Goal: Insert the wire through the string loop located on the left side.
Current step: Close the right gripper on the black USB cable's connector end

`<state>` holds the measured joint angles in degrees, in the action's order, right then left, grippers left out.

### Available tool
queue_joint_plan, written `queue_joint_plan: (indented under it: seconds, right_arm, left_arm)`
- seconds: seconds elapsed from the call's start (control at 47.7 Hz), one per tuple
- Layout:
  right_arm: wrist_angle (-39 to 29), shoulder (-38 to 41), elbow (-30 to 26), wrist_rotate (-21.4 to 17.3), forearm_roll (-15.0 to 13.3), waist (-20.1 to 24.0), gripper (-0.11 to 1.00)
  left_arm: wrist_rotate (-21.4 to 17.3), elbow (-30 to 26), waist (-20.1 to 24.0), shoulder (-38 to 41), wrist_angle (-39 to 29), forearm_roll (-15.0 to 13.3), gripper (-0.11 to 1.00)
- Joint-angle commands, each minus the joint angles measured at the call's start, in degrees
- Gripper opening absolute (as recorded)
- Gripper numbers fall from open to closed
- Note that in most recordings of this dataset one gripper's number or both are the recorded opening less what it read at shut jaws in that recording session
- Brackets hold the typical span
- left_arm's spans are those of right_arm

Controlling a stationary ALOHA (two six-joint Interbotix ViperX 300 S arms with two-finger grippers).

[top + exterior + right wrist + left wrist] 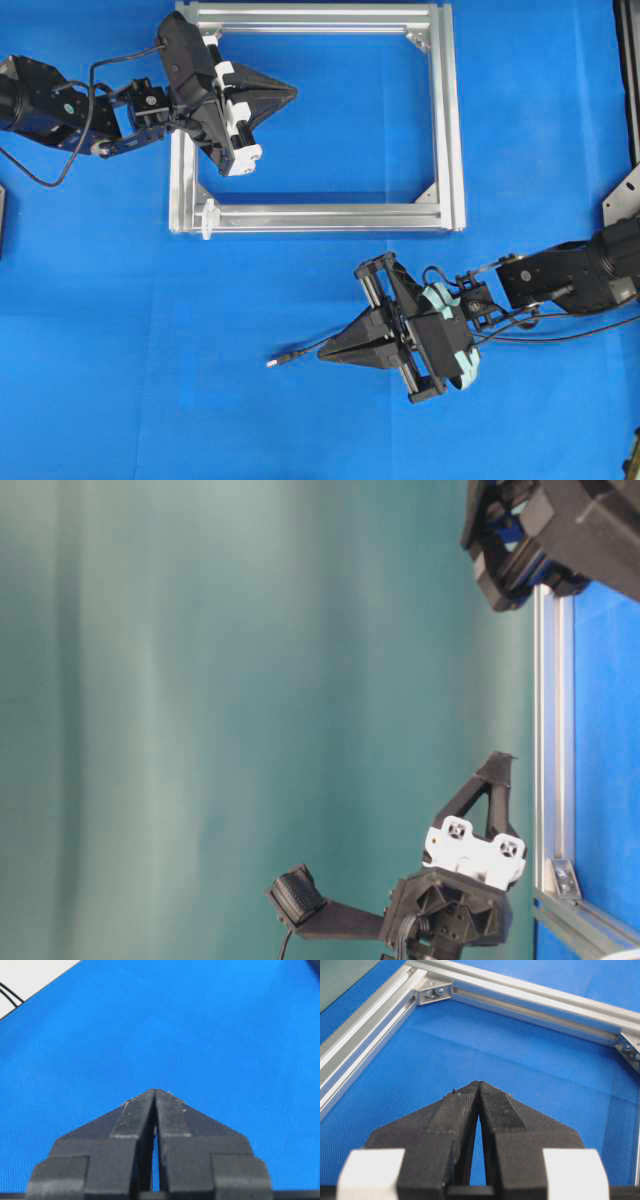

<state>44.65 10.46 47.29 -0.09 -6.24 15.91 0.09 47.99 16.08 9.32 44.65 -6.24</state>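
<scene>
While both arms wait with jaws pressed shut on nothing, we see the wire lying on the blue mat toward its near edge — plug just ahead of the right gripper. Farther off, the left gripper hovers inside the aluminium frame; the string loop sits at its near-left corner, apparently awaiting threading.

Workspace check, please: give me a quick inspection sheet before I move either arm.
Surface: blue cloth, flat.
Job's things: wire lies on the cloth, plug end pointing left, running under the right gripper; silver frame lies flat; small white loop at its lower-left corner.
Clutter: nothing seen.
Grippers: left gripper shut, empty, over the frame; right gripper shut, over the wire, a grip not visible.
Cables: black arm cables trail beside each arm.
Surroundings: teal backdrop.
</scene>
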Motion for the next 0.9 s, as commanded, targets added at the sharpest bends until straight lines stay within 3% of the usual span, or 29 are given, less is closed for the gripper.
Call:
queue_joint_plan:
  seconds: [0.0, 0.545, 0.691, 0.88]
  right_arm:
    - [0.4, -3.4, -1.0, -0.2, 0.1, 0.3, 0.01]
    - [-1.8, -3.9, -1.0, -2.3, 0.1, 0.2, -0.01]
    - [-1.8, -3.9, -1.0, -3.3, 0.1, 0.2, 0.24]
    - [-2.0, -3.9, -1.0, -3.5, 0.5, 0.2, 0.8]
  left_arm:
    - [0.4, -0.8, -0.4, -2.4, -0.3, 1.0, 0.0]
    - [0.4, 0.1, -0.4, -2.6, -0.4, 1.1, 0.0]
    - [0.4, 0.4, -0.4, -2.7, -0.4, 1.1, 0.0]
    - [0.3, 0.7, -0.3, -2.8, -0.4, 1.1, 0.0]
